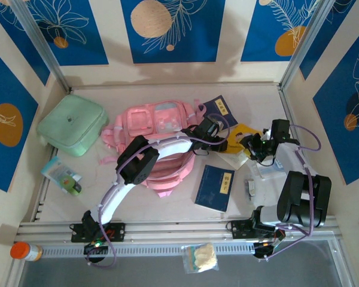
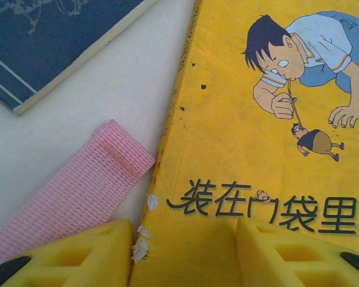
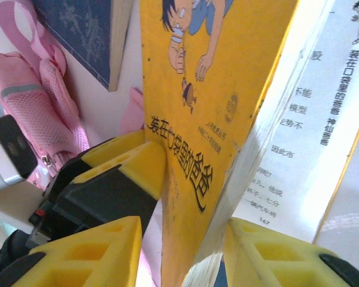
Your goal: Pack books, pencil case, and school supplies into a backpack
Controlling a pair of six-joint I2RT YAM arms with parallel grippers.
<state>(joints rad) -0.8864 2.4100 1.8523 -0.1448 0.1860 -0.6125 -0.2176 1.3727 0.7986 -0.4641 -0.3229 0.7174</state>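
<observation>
My right gripper (image 3: 185, 239) stands astride the raised yellow booklet (image 3: 203, 78), one pad at the pages and the other just off the cover, so it is not clamped. Whether my left gripper (image 2: 182, 230) truly grips its spine, I cannot tell. Nothing seems packed: the one pink backpack (image 1: 155, 125) lies mid-table, two navy books (image 1: 214, 186) lie outside it toward the front and back edges, and one mint pouch (image 1: 72, 124) is near the left edge.

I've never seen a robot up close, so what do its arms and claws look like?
The left arm has a curved white shell between black joints; the right arm is chunkier, black and white. Purple cables loop along both. The left gripper and right gripper each have two yellow blocky fingers with hollow cut-outs.
</observation>
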